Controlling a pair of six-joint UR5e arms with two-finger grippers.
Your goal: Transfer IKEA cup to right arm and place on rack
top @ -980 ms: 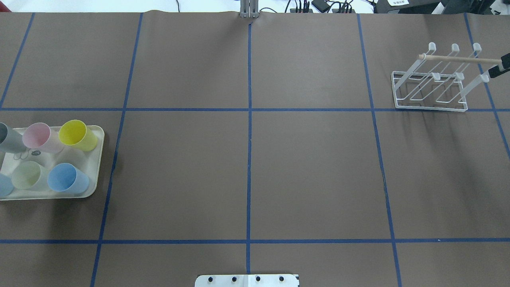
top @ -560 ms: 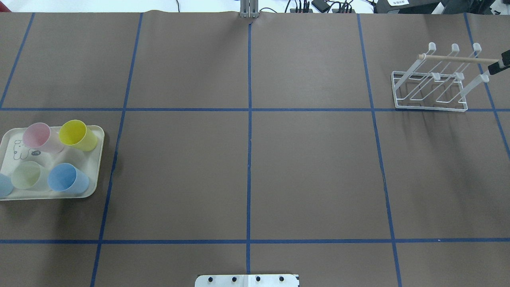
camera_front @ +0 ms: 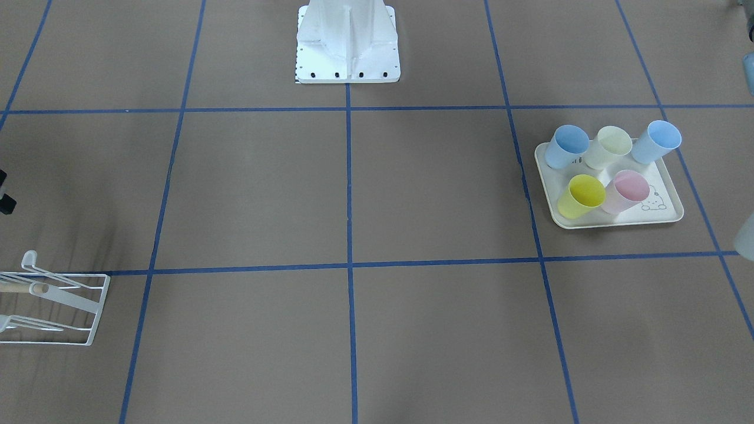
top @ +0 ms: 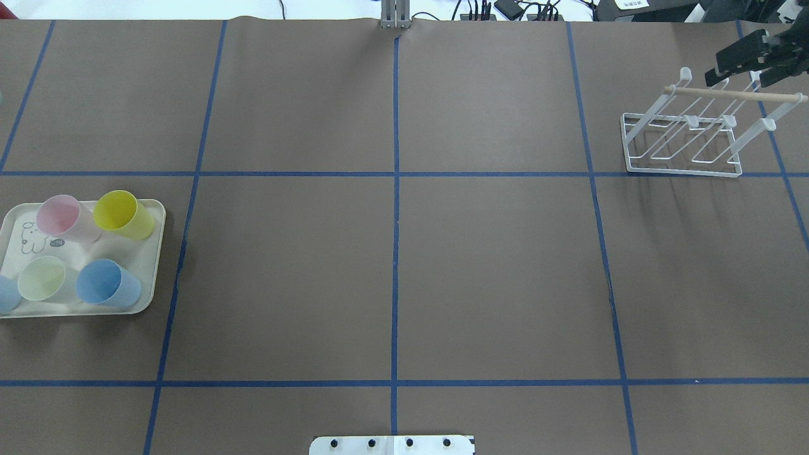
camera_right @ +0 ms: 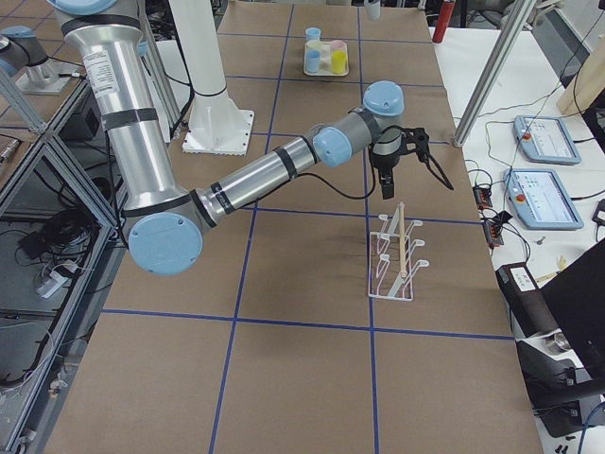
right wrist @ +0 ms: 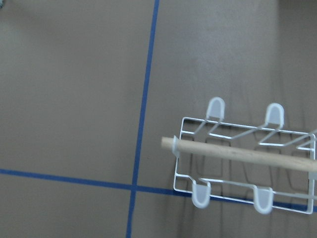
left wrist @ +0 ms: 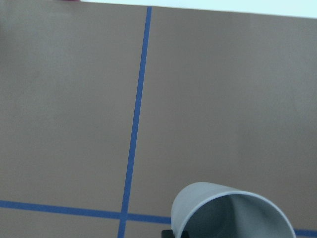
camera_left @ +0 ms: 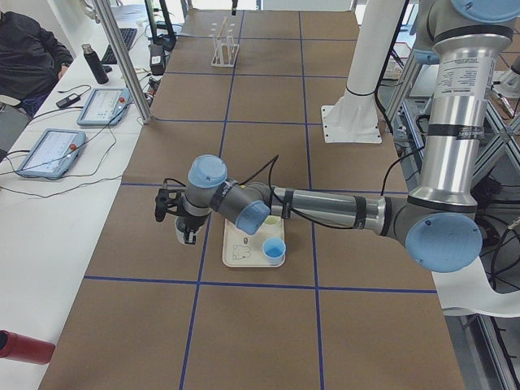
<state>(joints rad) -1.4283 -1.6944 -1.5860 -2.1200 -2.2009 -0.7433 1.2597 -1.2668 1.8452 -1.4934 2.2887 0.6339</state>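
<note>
My left gripper (camera_left: 180,213) is shut on a grey cup (camera_left: 184,233) and holds it in the air just beyond the tray's outer side. The cup fills the bottom of the left wrist view (left wrist: 233,213) and blurs at the front view's right edge (camera_front: 747,235). The white wire rack (top: 682,172) with its wooden dowel (top: 733,94) stands at the far right, with nothing hung on it. It also shows in the right wrist view (right wrist: 200,194). My right gripper (top: 742,76) is open and empty, above the rack's far end (camera_right: 388,175).
A cream rabbit-print tray (top: 136,249) at the left holds pink, yellow, pale green and two blue cups. The white robot base (camera_front: 347,41) is at the table's near middle. A person, tablets and a metal post (camera_left: 122,57) stand along the far side.
The grey cup has left the tray and gone out of the overhead view at the left. My right gripper has moved from the dowel's right end up over the rack's far side.
</note>
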